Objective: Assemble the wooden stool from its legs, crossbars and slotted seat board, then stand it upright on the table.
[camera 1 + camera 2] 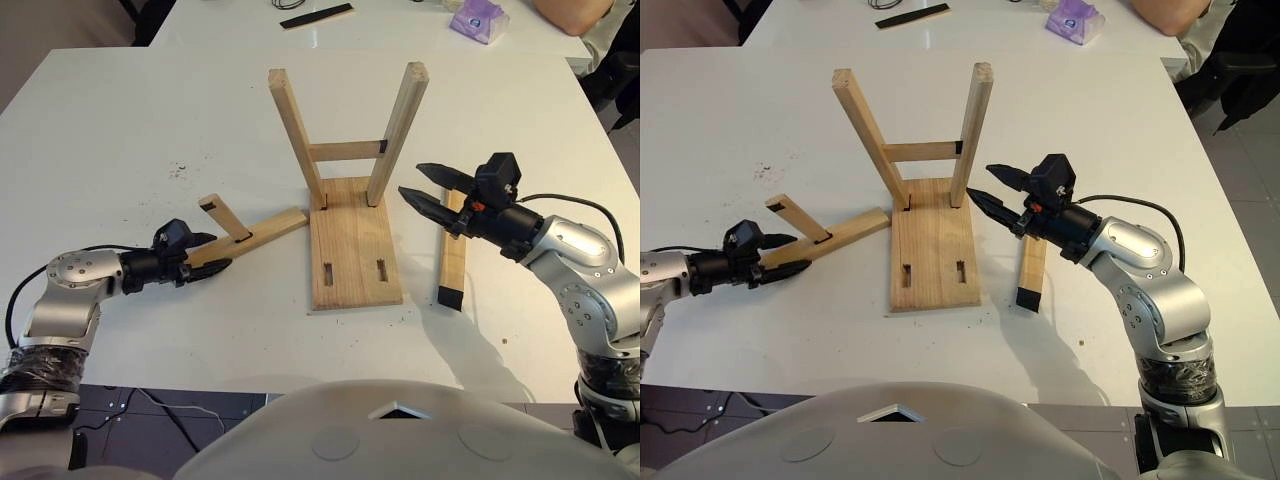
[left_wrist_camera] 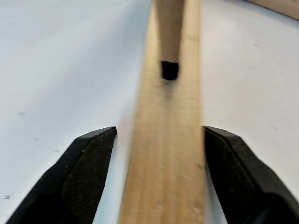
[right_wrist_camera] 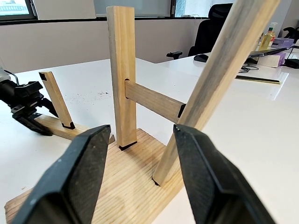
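On the white table (image 1: 120,120) our grainy seat board (image 1: 352,262) lay flat, two square legs (image 1: 296,130) slotted upright; our left gripper (image 2: 160,133) straddled a loose leg (image 1: 262,229), jaws apart; right gripper (image 1: 411,178) gaped nearby.

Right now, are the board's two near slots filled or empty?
Empty. Both near slots are bare dark holes in the board; legs stand only at its far end.
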